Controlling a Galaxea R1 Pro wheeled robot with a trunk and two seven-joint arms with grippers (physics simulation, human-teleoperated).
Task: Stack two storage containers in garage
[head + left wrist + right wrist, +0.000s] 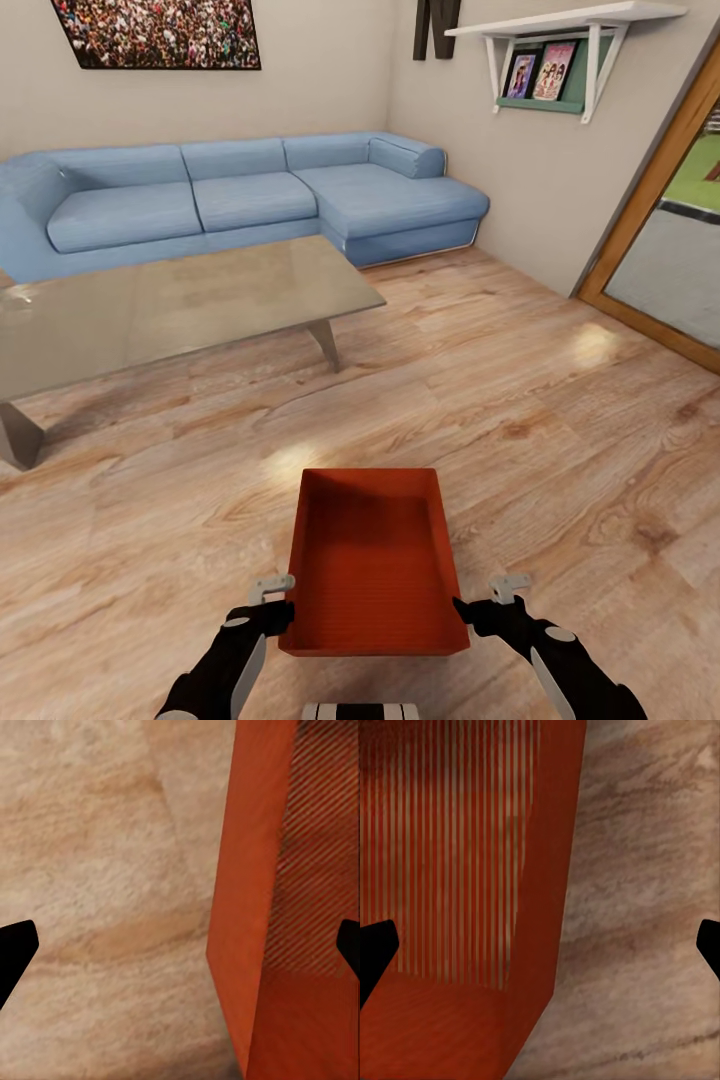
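Note:
An orange-red lidless storage container (372,555) sits low in the head view, just in front of me, over the light wood-plank floor (560,450) of the living room. My left gripper (275,615) is at its near left corner and my right gripper (478,612) at its near right corner. In the left wrist view the left gripper (180,949) is open, its black fingertips (16,952) wide apart on either side of the container's side wall (251,907). The right gripper (540,949) is open in the same way astride the opposite wall (547,870). I cannot tell whether the container rests on the floor.
A glass coffee table (170,300) stands ahead on the left, with a blue corner sofa (250,195) behind it along the walls. A wood-framed glass door (650,250) is at the right. A white wall shelf (560,40) hangs above.

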